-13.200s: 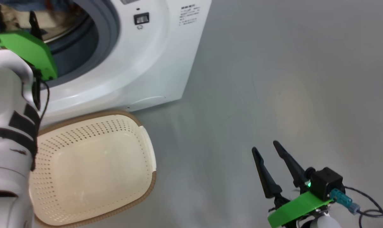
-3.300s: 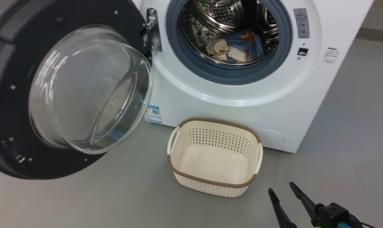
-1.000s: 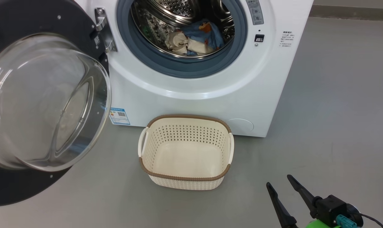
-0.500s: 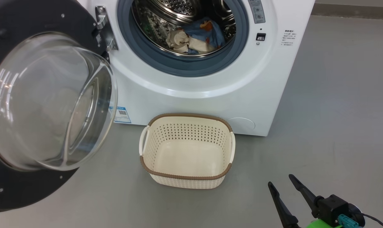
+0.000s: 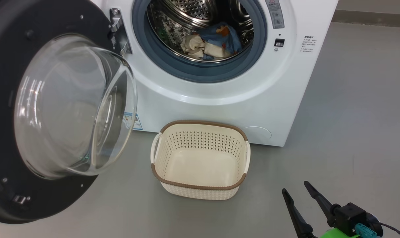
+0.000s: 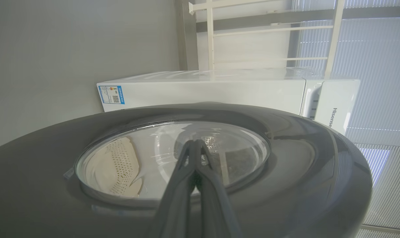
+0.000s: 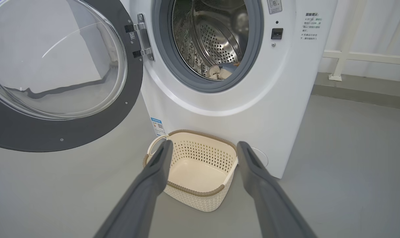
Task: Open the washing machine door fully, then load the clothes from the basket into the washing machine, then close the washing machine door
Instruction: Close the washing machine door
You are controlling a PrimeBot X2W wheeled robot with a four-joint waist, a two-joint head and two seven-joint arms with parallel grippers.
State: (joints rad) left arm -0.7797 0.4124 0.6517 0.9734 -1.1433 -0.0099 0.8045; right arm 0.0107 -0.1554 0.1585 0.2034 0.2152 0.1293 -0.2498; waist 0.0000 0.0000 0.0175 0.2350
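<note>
My left pincer [image 6: 194, 142] has its two dark fingers pressed together with nothing between them. They point at the outer face of the large round door [image 5: 3, 66], which has a glossy black rim and a bulging clear glass bowl; whether the tips touch it I cannot tell. The door stands swung out to the left of the big white front-loading washing machine [image 5: 219, 99]. In its perforated steel drum [image 5: 200, 10] lie the clothes [image 5: 216, 43], light blue fabric with orange-brown figures bunched against a cream-white cloth. The small cream-white perforated plastic basket [image 5: 200, 187] with a brown rim sits empty on the grey floor [image 5: 352, 115], just in front of the machine. My right pincer [image 5: 294, 186] is spread wide, holding nothing, low and to the right of the basket. The grey lettering [image 6: 334, 117] on the machine's panel reads "Hisense". A small blue label sticker [image 7: 157, 126] low on the front carries a QR code, its print too small to read.
</note>
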